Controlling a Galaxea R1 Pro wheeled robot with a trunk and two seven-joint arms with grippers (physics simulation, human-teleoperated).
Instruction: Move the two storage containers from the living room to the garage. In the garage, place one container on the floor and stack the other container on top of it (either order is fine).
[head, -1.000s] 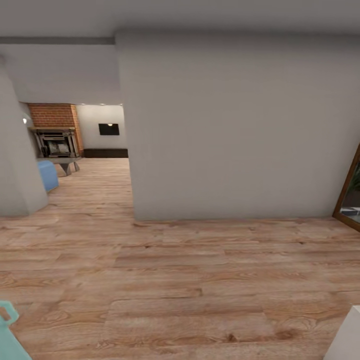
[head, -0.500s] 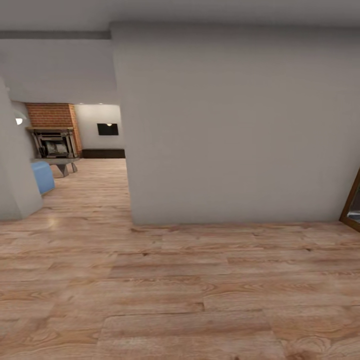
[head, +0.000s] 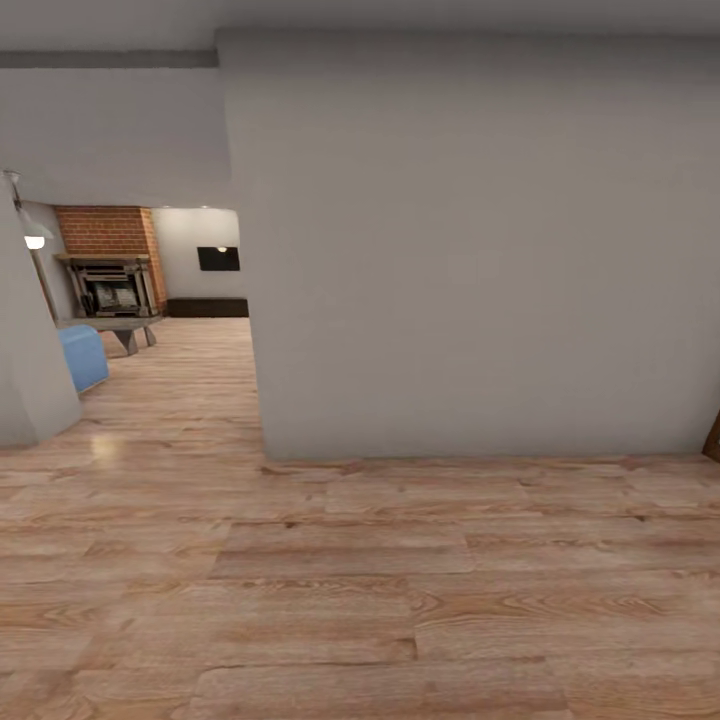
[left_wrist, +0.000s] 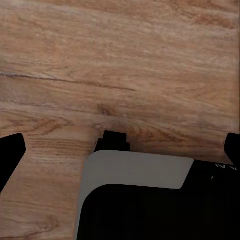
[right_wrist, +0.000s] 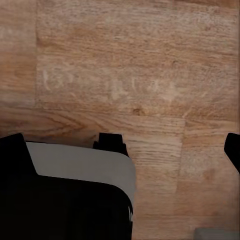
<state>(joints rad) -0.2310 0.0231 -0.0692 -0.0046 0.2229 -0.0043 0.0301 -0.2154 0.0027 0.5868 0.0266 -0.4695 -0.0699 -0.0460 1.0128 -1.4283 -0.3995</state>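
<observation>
Clearance first: steer left round the grey wall's (head: 450, 250) corner over the wood floor (head: 350, 580) into the living room (head: 190, 300), likely place of the storage containers, with left pincer (left_wrist: 121, 145) and right pincer (right_wrist: 122, 145) both spread, empty.

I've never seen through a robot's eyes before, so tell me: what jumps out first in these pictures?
A big blank grey wall fills the middle of the head view, with light wood floor spread before it. Left of it, an opening leads into a far room with a brick column, a black TV and a bit of blue sofa. Both wrist views look down at that wood, each with open black fingertips at the edges.
</observation>
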